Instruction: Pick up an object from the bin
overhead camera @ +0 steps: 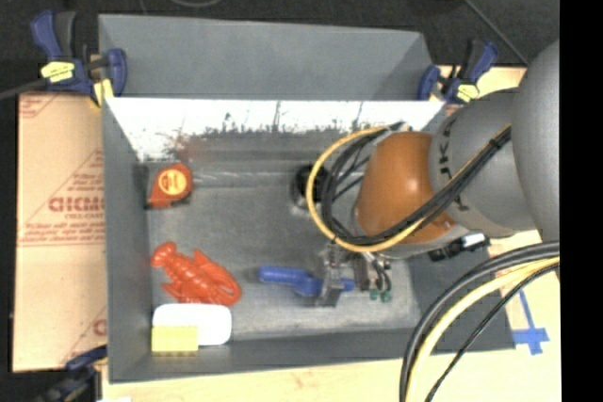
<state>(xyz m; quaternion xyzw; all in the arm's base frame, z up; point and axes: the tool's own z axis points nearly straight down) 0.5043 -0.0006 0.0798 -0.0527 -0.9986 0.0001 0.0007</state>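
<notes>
Gripper (335, 285) is low, at the near end of a blue elongated plastic piece (285, 278); open vs closed, can't tell. Piece's long axis runs approx straight away from gripper toward view-left. Red lobster toy (195, 275) lies further that way, apart.

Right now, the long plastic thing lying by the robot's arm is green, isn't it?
No, it is blue. The camera view shows the long blue plastic thing lying by the robot's arm, near the front of the grey metal bin, to the right of the red toy lobster.
</notes>
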